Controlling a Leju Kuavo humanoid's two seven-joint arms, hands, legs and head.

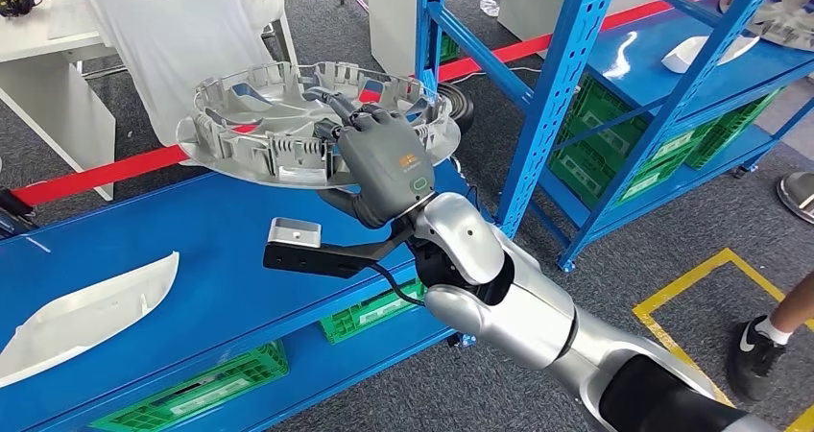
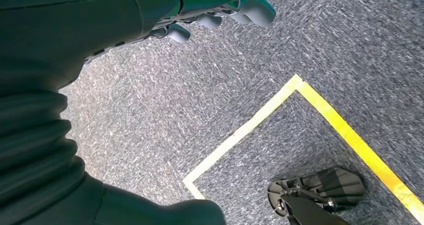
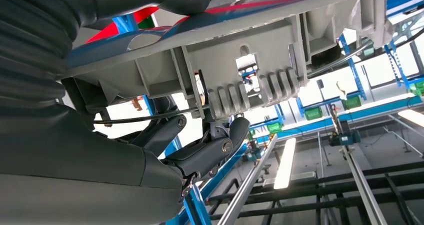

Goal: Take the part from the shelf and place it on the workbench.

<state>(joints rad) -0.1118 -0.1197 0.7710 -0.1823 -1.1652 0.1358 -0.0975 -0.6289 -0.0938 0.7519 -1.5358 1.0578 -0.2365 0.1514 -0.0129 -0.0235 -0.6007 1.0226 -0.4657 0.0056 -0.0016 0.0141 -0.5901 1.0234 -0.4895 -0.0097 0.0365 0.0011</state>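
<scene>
The part is a round silver wheel cover (image 1: 278, 120) with ribbed inner walls. My right hand (image 1: 384, 163) grips its near rim, fingers over the inside and thumb beneath, and holds it level above the blue workbench top (image 1: 192, 250). In the right wrist view the cover's grey ribbed underside (image 3: 240, 70) lies against my dark fingers (image 3: 210, 150). My left hand (image 2: 220, 5) hangs over the grey carpet with its fingers curled and nothing in it.
A white curved panel (image 1: 86, 312) lies on the workbench at the left. A blue shelf rack (image 1: 576, 86) stands to the right with green crates (image 1: 662, 154) low down. A white (image 1: 182, 29) shirt hangs over a chair behind the red barrier tape (image 1: 96, 175). A shoe (image 1: 754, 355) is near yellow floor tape (image 1: 691, 283).
</scene>
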